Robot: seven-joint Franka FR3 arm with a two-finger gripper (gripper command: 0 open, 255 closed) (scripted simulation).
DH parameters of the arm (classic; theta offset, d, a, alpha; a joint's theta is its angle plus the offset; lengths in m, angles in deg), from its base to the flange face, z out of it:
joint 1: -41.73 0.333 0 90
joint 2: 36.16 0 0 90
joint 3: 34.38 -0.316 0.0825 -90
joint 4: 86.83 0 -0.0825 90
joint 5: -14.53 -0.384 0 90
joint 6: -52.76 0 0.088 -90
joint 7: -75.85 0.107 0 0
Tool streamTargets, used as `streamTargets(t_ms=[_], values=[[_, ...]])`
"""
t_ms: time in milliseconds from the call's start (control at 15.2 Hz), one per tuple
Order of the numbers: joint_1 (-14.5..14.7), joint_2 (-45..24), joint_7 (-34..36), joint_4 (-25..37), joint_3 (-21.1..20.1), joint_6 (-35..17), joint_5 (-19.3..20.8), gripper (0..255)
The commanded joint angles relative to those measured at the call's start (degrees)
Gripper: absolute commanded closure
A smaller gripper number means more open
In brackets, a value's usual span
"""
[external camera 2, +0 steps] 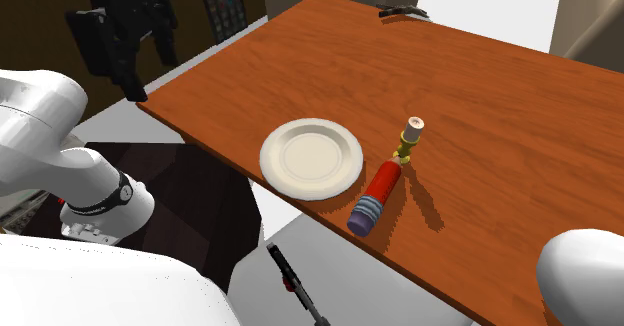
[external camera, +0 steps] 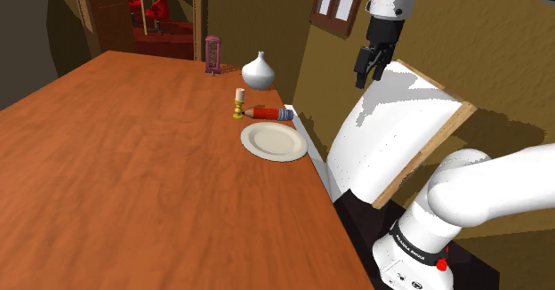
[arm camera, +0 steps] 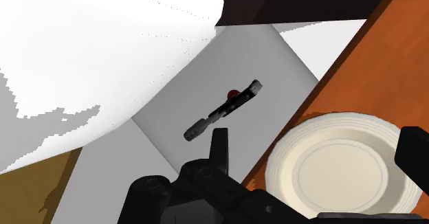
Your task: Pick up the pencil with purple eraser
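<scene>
The desk (external camera: 133, 173) is a broad slab of reddish-brown wood grain. The pencil (external camera: 269, 113) lies flat on it close to the edge nearest the arm. It is thick, with a red body and a ribbed blue-purple end, and sits just beside a cream plate (external camera: 274, 141). In the second exterior view the pencil (external camera 2: 375, 194) has its ribbed end pointing at the desk's edge. Its other end is just beside a small yellow candlestick (external camera 2: 409, 136).

Further along the desk stand a white vase (external camera: 258, 70) and a small pink rack (external camera: 213, 54). The gripper (external camera: 367, 73) hangs in the air off the desk's edge, well apart from the pencil. In the wrist view the gripper (arm camera: 315, 137) has its fingers (arm camera: 218, 143) spread apart with nothing between them.

Below, on the grey floor (arm camera: 254, 58), lies a black tool (arm camera: 223, 109) with a red spot. The walls are ochre-brown with a dark-framed window (external camera: 338, 4), and a doorway shows red chairs (external camera: 149, 12).
</scene>
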Motion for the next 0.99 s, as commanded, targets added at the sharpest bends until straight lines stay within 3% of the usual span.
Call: streamTargets(t_ms=[0,462,924], values=[[0.00,0.00,0.00,0.00,0.00,0.00,0.00,0],[1.84,-9.58,-10.90,-1.74,4.44,-13.44,3.46,0],[3.64,-21.93,-21.29,0.56,7.78,-25.69,4.96,0]])
